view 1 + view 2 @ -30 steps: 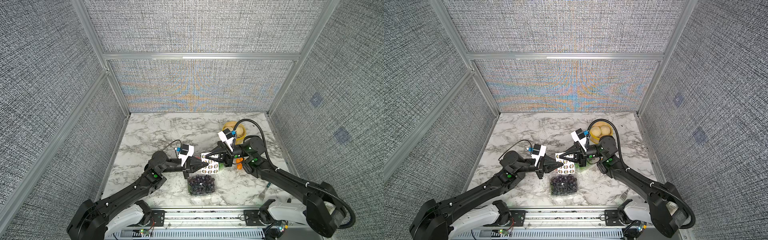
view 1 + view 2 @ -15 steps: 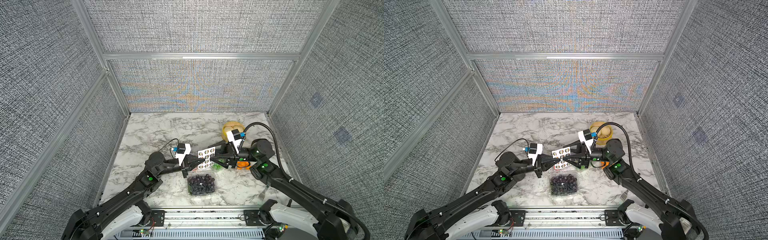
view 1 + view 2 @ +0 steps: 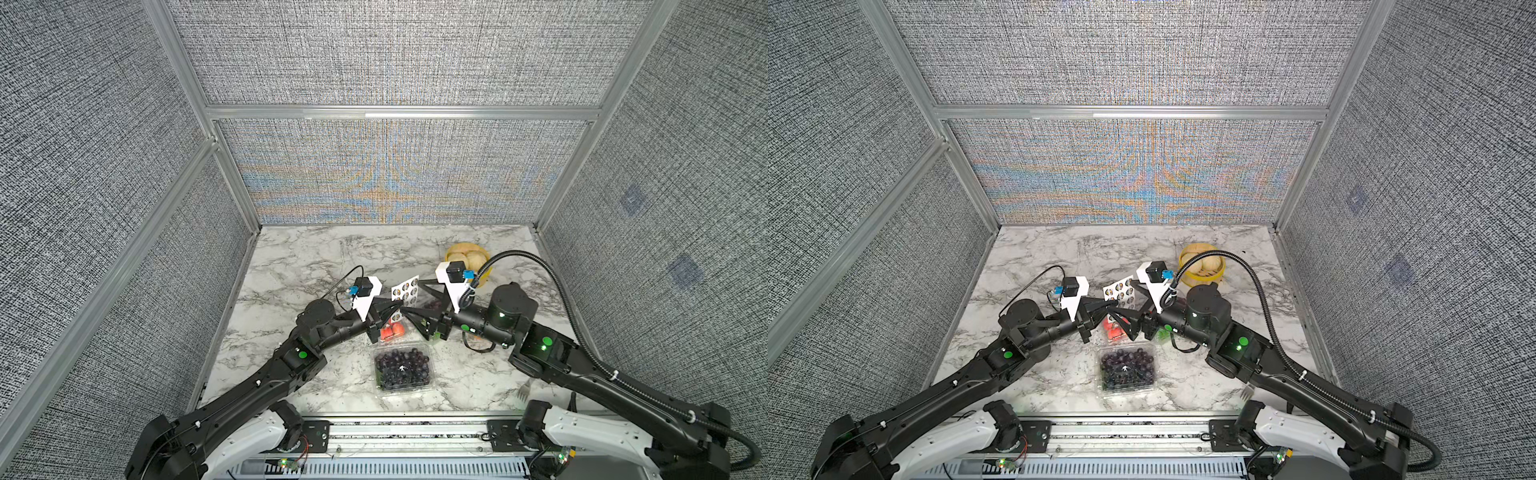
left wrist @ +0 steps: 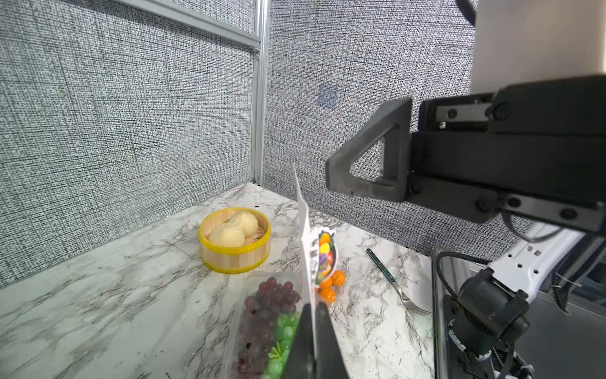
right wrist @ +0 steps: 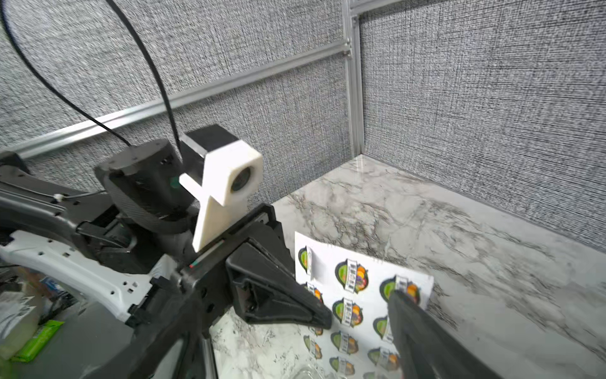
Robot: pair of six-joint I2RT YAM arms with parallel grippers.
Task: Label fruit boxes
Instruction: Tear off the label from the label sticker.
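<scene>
Marble tabletop: left gripper (image 3: 397, 309) stays clamped on the sticker sheet (image 3: 405, 289); right gripper (image 3: 415, 303) has just spread wide, letting go. Dark-purple grape box (image 3: 402, 368) sits nearer the front edge, apparently unlabelled.

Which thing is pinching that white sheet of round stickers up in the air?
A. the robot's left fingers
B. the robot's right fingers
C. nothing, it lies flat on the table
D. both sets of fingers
A: the left fingers are shut on the sticker sheet, while the right fingers stand apart beside it.
</scene>
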